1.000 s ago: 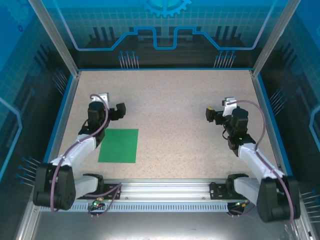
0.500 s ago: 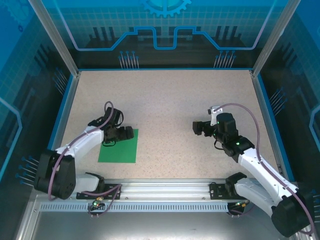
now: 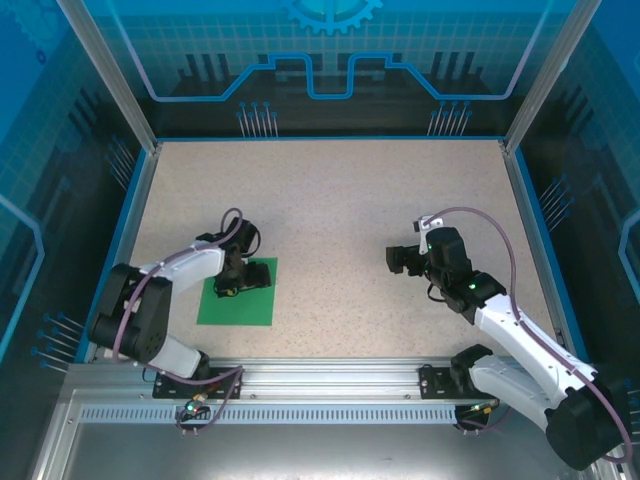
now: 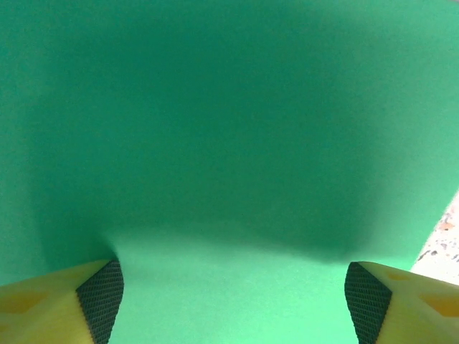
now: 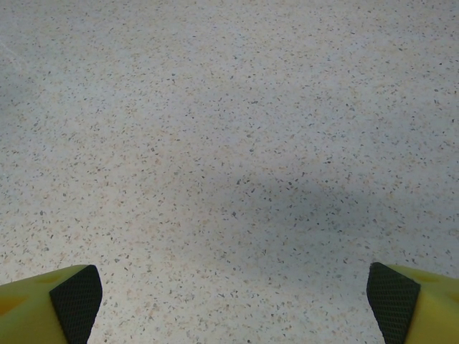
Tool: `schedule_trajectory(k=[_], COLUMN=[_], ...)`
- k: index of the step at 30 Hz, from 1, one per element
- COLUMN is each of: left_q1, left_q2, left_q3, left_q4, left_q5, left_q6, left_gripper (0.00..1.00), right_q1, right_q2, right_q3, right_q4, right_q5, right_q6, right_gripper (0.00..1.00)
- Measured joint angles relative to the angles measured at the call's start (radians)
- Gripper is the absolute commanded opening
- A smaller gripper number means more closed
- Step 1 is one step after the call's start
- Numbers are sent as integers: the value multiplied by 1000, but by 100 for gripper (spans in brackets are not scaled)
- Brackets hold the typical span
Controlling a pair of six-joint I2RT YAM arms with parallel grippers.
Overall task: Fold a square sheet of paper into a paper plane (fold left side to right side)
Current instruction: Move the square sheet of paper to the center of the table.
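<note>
Between the black, cross-hatched pads (image 4: 100, 290) of the left gripper (image 4: 233, 294) lies nothing but green paper: the two yellow fingers stand wide apart at the bottom corners of the left wrist view, released and gripping nothing. Below them the square sheet of paper (image 4: 229, 143) spreads across that view, darker with shadow on its far part and brighter close to the fingers, and a sliver of speckled table (image 4: 445, 244) shows at the right edge. Whether the fingertips touch the paper cannot be told.

From above, the left gripper (image 3: 243, 275) hangs over the far half of the square sheet of paper (image 3: 245, 308), which lies flat on the near left part of the table (image 3: 330, 200), just beyond the rail (image 3: 330, 378) that carries both arms. The left arm bends in from the left to reach it.

Over on the right, the right gripper (image 5: 233, 301) is likewise spread wide and empty, with bare table (image 5: 229, 143) under it. Seen from above, the right gripper (image 3: 397, 259) sits over the right middle of the table, pointing left, well apart from the sheet
</note>
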Motion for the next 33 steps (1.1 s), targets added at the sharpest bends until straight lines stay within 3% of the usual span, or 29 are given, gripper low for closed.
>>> schedule_trajectory(k=[13, 20, 27, 33], left_q1=[-261, -357, -372, -327], left_q2=[325, 490, 500, 335], left_q3=[370, 606, 619, 463], left_q4=[-6, 34, 104, 129], left_q5=[6, 101, 201, 214], left_q6=[-60, -72, -90, -90], left_gripper=[78, 77, 77, 76], right_q1=[0, 0, 5, 52], right_q2=[0, 14, 103, 287], right_q3=[2, 3, 22, 96], right_q4=[-8, -16, -33, -35], right_q5=[7, 3, -25, -46], right_q6=[0, 31, 90, 149], right_gripper=[99, 99, 99, 99])
